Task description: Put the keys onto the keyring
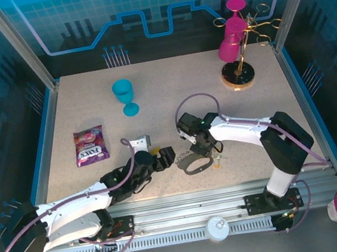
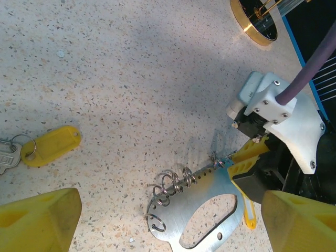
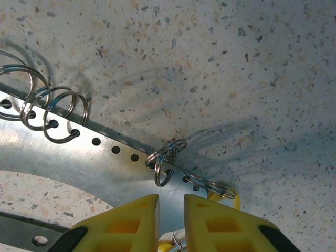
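Speckled beige tabletop (image 1: 84, 88), blue panels behind. Counts, left to right: one candy packet (image 1: 89, 145), one blue goblet (image 1: 126, 97), one gold stand (image 1: 238, 56) hung with pink cups.

Left gripper (image 1: 164, 158) is wide open and holds nothing; in its wrist view the yellow fingers (image 2: 47, 220) sit far apart at the bottom corners. One silver key (image 2: 50, 147) with a yellow tag lies flat on the table just ahead of the finger on that view's left, apart from it, with a small ring through the tag.

Keyring (image 2: 202, 202), one flat metal plate with a row of holes, lies ahead of and between the left gripper's fingers, touching neither. At least five split rings (image 3: 63, 113) hang on it: a bunch toward the left end, singles further right.

Right gripper (image 3: 170, 202) sits over the plate's right end, fingers nearly together with a thin gap. They don't pinch the plate. One more yellow piece (image 3: 227, 198) peeks out at the plate's edge just beside the right gripper, mostly hidden.
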Controlling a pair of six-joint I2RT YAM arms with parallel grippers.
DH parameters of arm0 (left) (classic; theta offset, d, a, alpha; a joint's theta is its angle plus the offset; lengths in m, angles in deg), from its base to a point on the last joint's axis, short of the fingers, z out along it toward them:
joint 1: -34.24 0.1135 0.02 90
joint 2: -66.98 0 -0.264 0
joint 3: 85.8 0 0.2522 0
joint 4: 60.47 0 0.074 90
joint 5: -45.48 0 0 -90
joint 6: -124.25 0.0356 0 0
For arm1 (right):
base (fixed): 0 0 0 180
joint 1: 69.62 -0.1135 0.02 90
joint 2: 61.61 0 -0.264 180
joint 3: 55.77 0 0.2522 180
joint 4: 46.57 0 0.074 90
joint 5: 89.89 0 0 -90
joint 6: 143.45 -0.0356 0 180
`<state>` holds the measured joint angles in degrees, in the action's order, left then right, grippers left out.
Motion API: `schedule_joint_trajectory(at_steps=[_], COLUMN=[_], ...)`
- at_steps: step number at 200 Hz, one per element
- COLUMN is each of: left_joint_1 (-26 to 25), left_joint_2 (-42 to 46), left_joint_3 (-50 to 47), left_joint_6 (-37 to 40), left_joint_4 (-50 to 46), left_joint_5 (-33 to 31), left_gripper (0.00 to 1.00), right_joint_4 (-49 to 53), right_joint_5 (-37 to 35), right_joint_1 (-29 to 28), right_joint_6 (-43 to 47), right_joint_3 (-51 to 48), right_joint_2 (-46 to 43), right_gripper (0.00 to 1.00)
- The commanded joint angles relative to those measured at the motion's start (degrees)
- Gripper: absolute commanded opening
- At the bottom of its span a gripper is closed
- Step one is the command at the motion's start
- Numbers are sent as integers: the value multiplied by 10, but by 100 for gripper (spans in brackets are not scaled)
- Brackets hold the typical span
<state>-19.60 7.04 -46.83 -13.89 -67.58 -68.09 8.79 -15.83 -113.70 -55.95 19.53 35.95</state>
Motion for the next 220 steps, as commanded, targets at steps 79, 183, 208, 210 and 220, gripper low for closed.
schedule_joint_trajectory(at_steps=[79, 183, 208, 210, 220], left_joint_1=[-1, -1, -2, -1, -1], left_joint_2=[21, 27, 28, 28, 28], left_joint_3=[-14, -18, -18, -18, -18], left_joint_6=[-14, -15, -15, -15, -15], left_joint_4=[-6, -8, -9, -9, -9], left_joint_5=[-2, -5, -6, -6, -7], left_gripper=[89, 89, 89, 89, 89], right_joint_4=[26, 33, 35, 35, 35], right_joint_5=[11, -21, -20, -19, -19], right_joint_1=[-15, -16, -16, -16, -16], right_joint_6=[17, 14, 14, 14, 14], right_joint_3=[46, 59, 61, 62, 62], right_joint_2=[30, 56, 63, 64, 65], right_gripper=[26, 22, 22, 22, 22])
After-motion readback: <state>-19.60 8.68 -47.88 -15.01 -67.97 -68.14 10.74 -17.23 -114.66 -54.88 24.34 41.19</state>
